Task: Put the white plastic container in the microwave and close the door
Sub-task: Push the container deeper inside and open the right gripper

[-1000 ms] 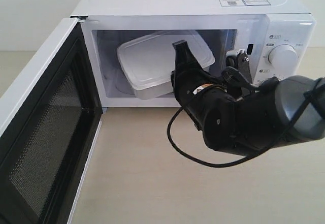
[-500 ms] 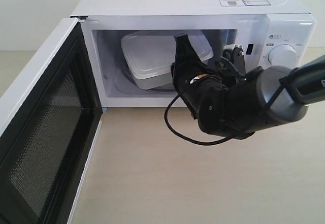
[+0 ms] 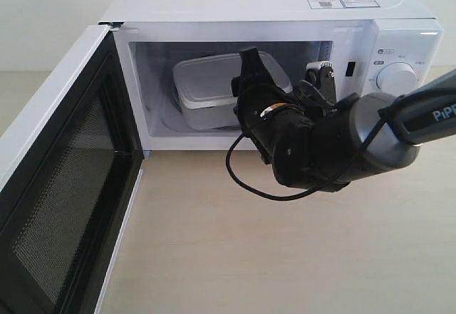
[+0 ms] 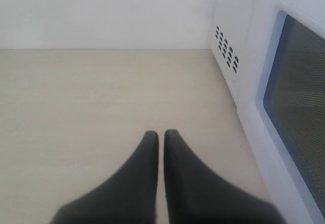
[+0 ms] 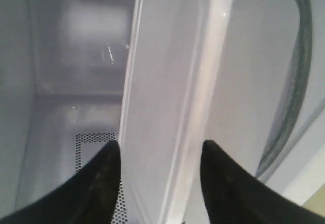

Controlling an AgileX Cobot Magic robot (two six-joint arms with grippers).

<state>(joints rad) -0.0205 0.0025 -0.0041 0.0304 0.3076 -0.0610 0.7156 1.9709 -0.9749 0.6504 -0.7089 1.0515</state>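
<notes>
Over the last second your right tool (image 3: pixel 251 79) has carried the white plastic container (image 3: pixel 206 79) from a tilted pose at the mouth of the microwave (image 3: pixel 271 4) to deeper in the cavity, and it now sits closer to level. The right wrist view shows the tool opening across the box's narrow width. The base already rests on the floor of the cavity. That leaves you backing out. The door (image 3: pixel 64 179) stands wide open. Your left tool (image 4: pixel 160 132), fingers together and empty, hangs over the worktop (image 4: pixel 76 92) beside the door's outer face, well placed to push it.
</notes>
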